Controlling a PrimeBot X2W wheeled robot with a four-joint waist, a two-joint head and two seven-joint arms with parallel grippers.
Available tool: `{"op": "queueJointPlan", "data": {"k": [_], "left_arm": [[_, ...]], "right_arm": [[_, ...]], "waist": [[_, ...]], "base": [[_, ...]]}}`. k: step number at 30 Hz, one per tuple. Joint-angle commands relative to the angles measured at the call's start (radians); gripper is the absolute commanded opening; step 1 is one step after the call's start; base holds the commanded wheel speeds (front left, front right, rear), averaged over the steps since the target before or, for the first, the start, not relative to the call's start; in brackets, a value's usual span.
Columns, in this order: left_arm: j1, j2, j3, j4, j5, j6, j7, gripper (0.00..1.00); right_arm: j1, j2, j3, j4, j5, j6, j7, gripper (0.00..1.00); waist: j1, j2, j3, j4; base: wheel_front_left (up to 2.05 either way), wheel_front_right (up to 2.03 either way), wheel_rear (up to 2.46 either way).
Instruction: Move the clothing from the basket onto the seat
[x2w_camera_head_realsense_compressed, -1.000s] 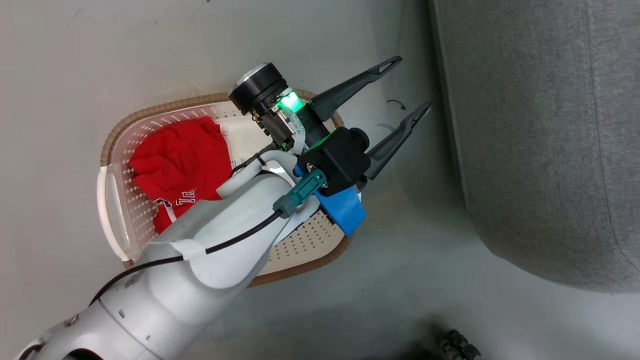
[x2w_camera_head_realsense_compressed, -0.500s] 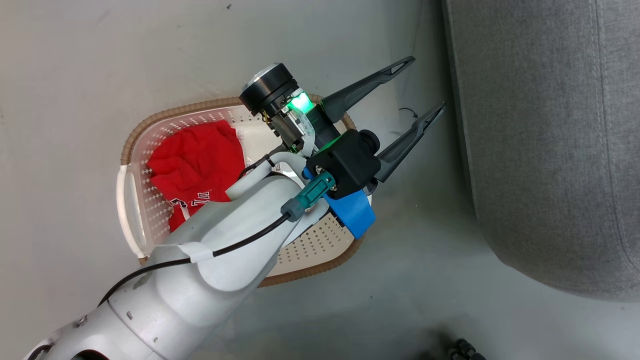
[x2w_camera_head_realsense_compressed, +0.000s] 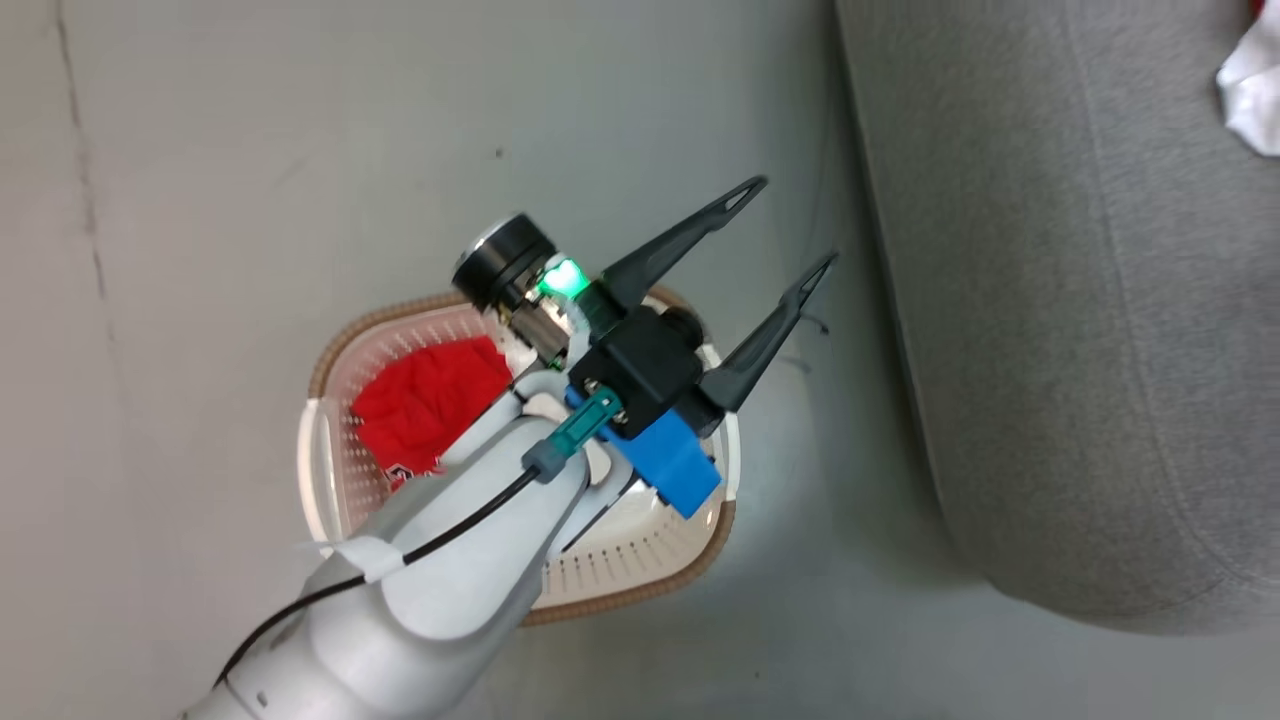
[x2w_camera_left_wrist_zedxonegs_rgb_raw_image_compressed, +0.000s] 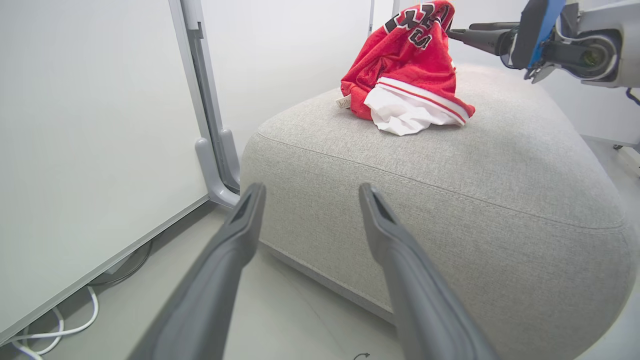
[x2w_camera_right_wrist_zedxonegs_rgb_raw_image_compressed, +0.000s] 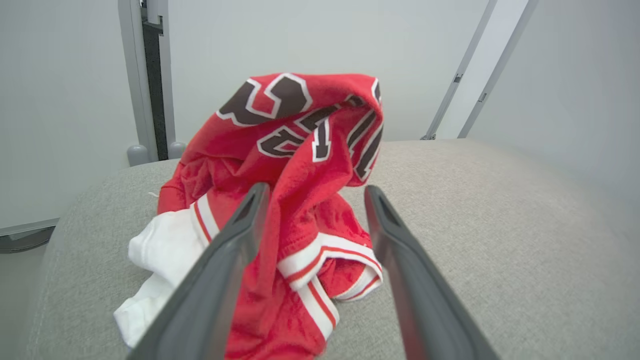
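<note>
Clothing (x2w_camera_head_realsense_compressed: 430, 402), one lettered red piece, lies crumpled in the basket (x2w_camera_head_realsense_compressed: 630, 565), behind the left tool (x2w_camera_head_realsense_compressed: 795, 225) and to its left, partly hidden by the pale forearm. That tool hangs over the basket's end nearest the seat (x2w_camera_head_realsense_compressed: 1050, 350), its two dark fingers spread wide with nothing between them, tips pointing toward the seat just ahead. Far beyond the tips, a white scrap of the jersey (x2w_camera_head_realsense_compressed: 1250, 100) shows on the seat top.

From the left wrist, the left tool's fingers (x2w_camera_left_wrist_zedxonegs_rgb_raw_image_compressed: 250, 210) stand apart and empty, the seat's rounded front straight ahead. The jersey sits heaped on the seat top, ahead and slightly right of the tips; the right tool (x2w_camera_left_wrist_zedxonegs_rgb_raw_image_compressed: 462, 35) reaches toward it from the right, a fingertip close by the heap's crest. A pale partition panel (x2w_camera_left_wrist_zedxonegs_rgb_raw_image_compressed: 100, 125) stands to the left.

From the right wrist, the right tool is open, fingers set wide on either side of the jersey heap, which rests on the seat directly ahead, numbers uppermost, white panel low on the left.
</note>
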Motion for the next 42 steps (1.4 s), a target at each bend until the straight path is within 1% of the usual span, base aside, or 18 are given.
{"op": "queueJointPlan", "data": {"k": [1,4,9,15,21,26,33,37,42], "left_arm": [[0.035,0.002,0.02,-0.005,-0.009,0.006,-0.003,1.0],[0.093,0.001,0.059,-0.008,-0.02,0.012,-0.003,1.0],[0.189,0.006,0.123,-0.01,-0.024,0.025,-0.003,1.0],[0.28,0.006,0.229,-0.037,-0.019,0.046,-0.003,1.0],[0.358,0.01,0.359,-0.066,-0.014,0.063,-0.003,1.0],[0.421,0.012,0.458,-0.083,-0.007,0.059,-0.003,1.0],[0.514,-0.002,0.569,-0.109,0.011,0.05,-0.003,1.0],[0.558,-0.012,0.618,-0.125,0.024,0.043,-0.003,1.0],[0.602,-0.028,0.657,-0.14,0.047,0.031,-0.003,1.0]], "right_arm": [[0.067,0.025,0.012,-0.052,0.01,0.0,-0.001,1.0],[0.148,0.064,0.038,-0.121,0.031,0.0,-0.001,1.0],[0.24,0.102,0.119,-0.208,0.078,0.0,-0.001,1.0],[0.318,0.131,0.23,-0.287,0.133,0.0,-0.001,1.0],[0.386,0.171,0.318,-0.359,0.143,0.0,-0.001,1.0],[0.438,0.205,0.36,-0.403,0.154,0.0,-0.001,1.0],[0.522,0.241,0.416,-0.45,0.155,0.0,-0.001,1.0],[0.561,0.251,0.452,-0.466,0.157,0.0,-0.001,1.0],[0.611,0.265,0.465,-0.488,0.156,0.0,-0.001,1.0]], "waist": [[0.0,0.0,-0.079,-0.002],[0.0,0.0,-0.146,-0.003],[0.0,0.0,-0.237,0.009],[0.0,0.0,-0.313,0.06],[0.0,0.0,-0.378,0.112],[0.0,0.0,-0.429,0.149],[0.0,0.0,-0.485,0.188],[0.0,0.0,-0.503,0.196],[0.0,0.0,-0.527,0.2]], "base": [[0.0,0.0,0.0],[0.0,0.0,0.0],[0.0,0.0,0.0],[0.0,0.0,0.0],[0.0,0.0,0.0],[0.0,0.0,0.0],[0.0,0.0,0.0],[0.0,0.0,0.0],[0.0,0.0,0.0]]}}
